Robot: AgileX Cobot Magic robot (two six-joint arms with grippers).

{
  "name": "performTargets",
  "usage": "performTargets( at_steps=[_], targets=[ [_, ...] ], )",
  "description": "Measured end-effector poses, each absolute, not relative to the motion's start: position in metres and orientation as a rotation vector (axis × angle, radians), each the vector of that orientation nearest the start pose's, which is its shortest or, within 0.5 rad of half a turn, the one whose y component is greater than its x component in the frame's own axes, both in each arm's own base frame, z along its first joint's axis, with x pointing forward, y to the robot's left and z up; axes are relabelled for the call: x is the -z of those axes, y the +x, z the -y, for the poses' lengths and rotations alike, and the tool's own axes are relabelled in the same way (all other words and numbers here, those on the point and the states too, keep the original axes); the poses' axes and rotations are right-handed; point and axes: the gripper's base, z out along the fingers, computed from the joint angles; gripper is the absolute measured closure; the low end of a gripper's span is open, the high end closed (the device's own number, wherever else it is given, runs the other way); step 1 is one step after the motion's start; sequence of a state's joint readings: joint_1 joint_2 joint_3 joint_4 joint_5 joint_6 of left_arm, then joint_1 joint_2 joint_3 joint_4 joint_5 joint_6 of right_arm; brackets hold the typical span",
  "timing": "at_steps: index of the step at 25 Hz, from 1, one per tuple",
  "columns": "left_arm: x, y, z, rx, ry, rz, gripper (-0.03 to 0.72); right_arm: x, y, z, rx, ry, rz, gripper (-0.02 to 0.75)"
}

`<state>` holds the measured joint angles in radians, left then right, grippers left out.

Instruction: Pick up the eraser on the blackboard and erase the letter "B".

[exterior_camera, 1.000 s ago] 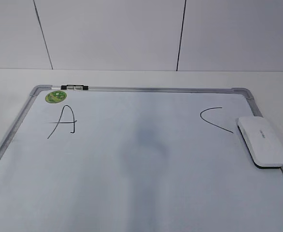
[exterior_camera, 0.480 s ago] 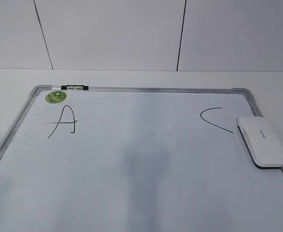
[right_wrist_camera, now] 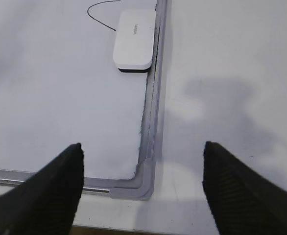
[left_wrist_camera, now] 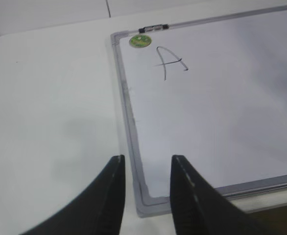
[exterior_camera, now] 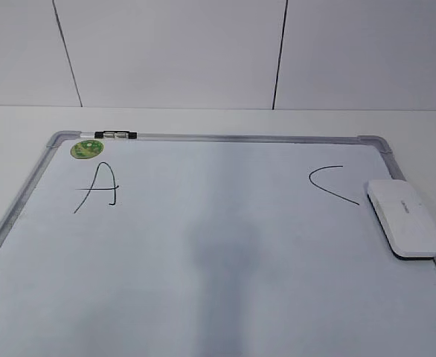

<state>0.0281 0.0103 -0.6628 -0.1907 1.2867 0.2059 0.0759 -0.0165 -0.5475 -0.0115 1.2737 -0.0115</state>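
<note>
The white eraser [exterior_camera: 402, 217] lies flat at the right edge of the blackboard [exterior_camera: 240, 137], just right of a drawn "C" [exterior_camera: 329, 182]. An "A" [exterior_camera: 97, 187] is at the far left. Between them the board is blank with a faint grey shadow; no letter "B" shows in any view. My left gripper [left_wrist_camera: 147, 159] hovers open over the board's near left corner [left_wrist_camera: 144, 203], holding nothing. My right gripper [right_wrist_camera: 143, 146] stands wide open above the near right corner [right_wrist_camera: 146, 183], with the eraser [right_wrist_camera: 133, 39] well ahead of it. Neither gripper appears in the exterior view.
A small black-and-silver marker [exterior_camera: 115, 134] rests on the board's far frame, beside a round green sticker [exterior_camera: 85, 149]. White tabletop [left_wrist_camera: 50, 107] surrounds the board, and a white panelled wall [exterior_camera: 173, 52] stands behind it.
The faint shadow in the middle of the board has slid toward the near edge. The eraser and the letters have not moved.
</note>
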Motion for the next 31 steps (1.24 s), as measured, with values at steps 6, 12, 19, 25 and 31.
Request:
performTargets(
  at_steps=[6,12,19,25,31],
  targets=[
    [-0.281,-0.017,0.016,0.093,0.224,-2.132,0.453,-0.274,-0.019,0.002,-0.023,-0.092,-2.151,0.144],
    [-0.275,-0.008,0.015,0.097,0.178,-2.094,0.453,-0.269,-0.012,0.002,-0.023,-0.093,-2.128,0.144],
    [-0.276,-0.008,0.014,0.106,0.169,-2.090,0.453,-0.269,-0.011,0.002,-0.023,-0.093,-2.122,0.144],
    [-0.276,-0.008,0.014,0.108,0.170,-2.090,0.453,-0.269,-0.011,0.002,-0.023,-0.093,-2.120,0.144],
    [-0.276,-0.007,0.013,0.089,0.168,-2.091,0.454,-0.270,-0.011,0.002,-0.023,-0.093,-2.117,0.144]
  ],
)
